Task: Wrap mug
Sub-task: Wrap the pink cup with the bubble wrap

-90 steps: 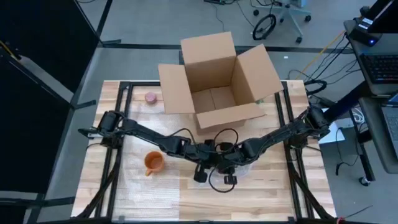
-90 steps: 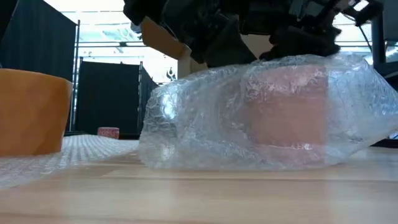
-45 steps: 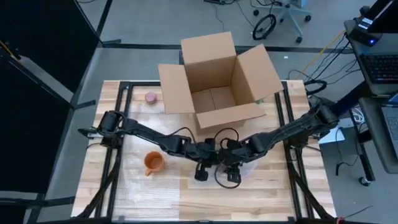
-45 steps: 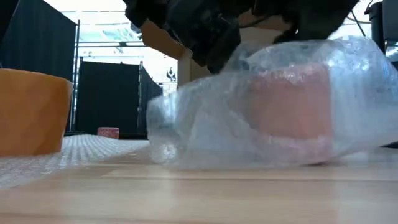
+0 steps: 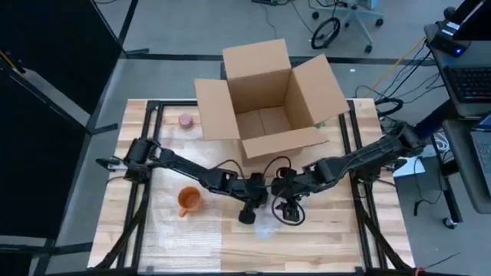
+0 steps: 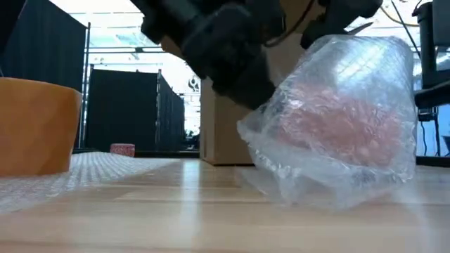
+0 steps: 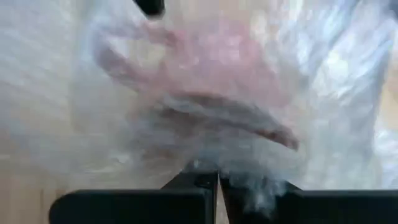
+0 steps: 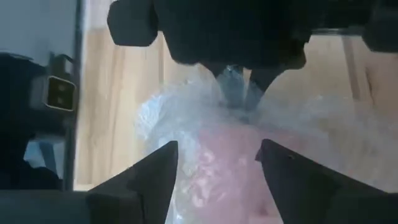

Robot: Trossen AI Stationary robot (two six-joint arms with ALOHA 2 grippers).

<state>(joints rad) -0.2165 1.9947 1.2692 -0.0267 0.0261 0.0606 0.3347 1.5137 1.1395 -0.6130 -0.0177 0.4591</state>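
Your pink mug [image 6: 337, 126] sits inside bubble wrap [image 6: 330, 176], tilted on the wooden table [image 5: 345, 245] in front of the cardboard box [image 5: 268, 100], mid-table between both arms. Your left gripper [image 7: 217, 180] is pressed together, pinching the wrap's edge. Your right gripper [image 8: 214, 162] is spread wide over the bundle, and an orange mug [image 5: 189, 201] stands well apart on the flat wrap sheet [image 5: 176, 230].

No legible txt, labels, nos. or signs anywhere in these views.
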